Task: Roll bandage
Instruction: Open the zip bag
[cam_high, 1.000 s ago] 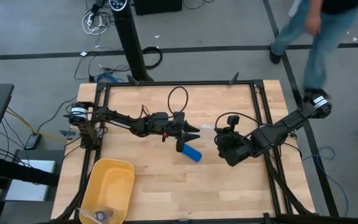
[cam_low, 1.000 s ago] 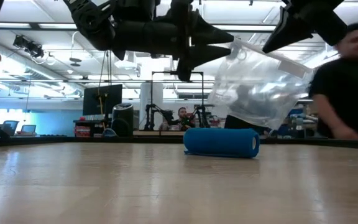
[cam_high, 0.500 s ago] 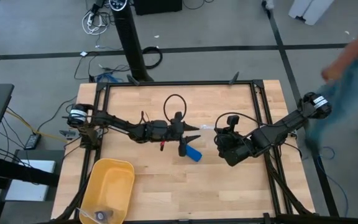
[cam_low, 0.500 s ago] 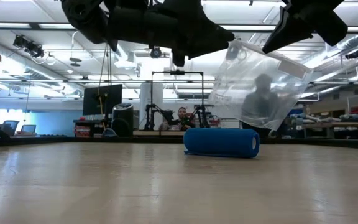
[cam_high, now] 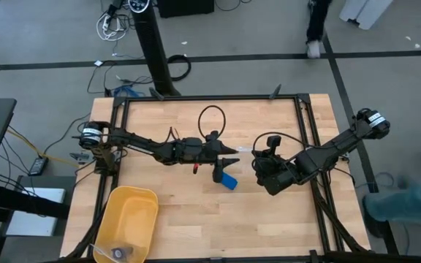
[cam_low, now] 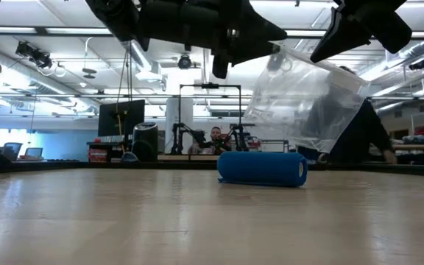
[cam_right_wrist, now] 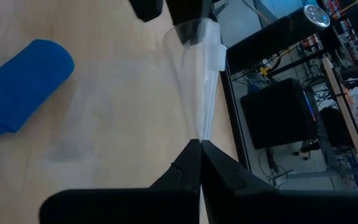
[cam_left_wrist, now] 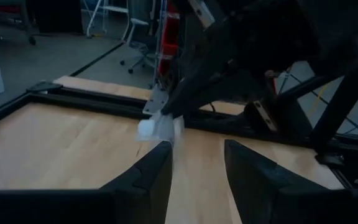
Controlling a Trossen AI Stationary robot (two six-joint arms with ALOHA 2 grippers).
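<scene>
Bandage (cam_high: 226,180) rolled on table (cam_high: 283,219), yellow bin (cam_high: 126,223) nr corner

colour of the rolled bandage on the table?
Bright blue soft fabric roll, plain; clearest in the low view.

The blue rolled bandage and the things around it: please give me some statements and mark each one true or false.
1. The bright blue rolled fabric bandage lies on the wooden table. True.
2. The right pincer is shut on the clear crinkled plastic bag. True.
3. The left pincer grips the bandage. False: it is open and hangs above the table, and the bandage lies free.
4. The bandage is inside the yellow plastic bin. False: the bin stands apart, near the table's front left corner.
5. The plastic bag lies flat on the table. False: it hangs in the air.
</scene>
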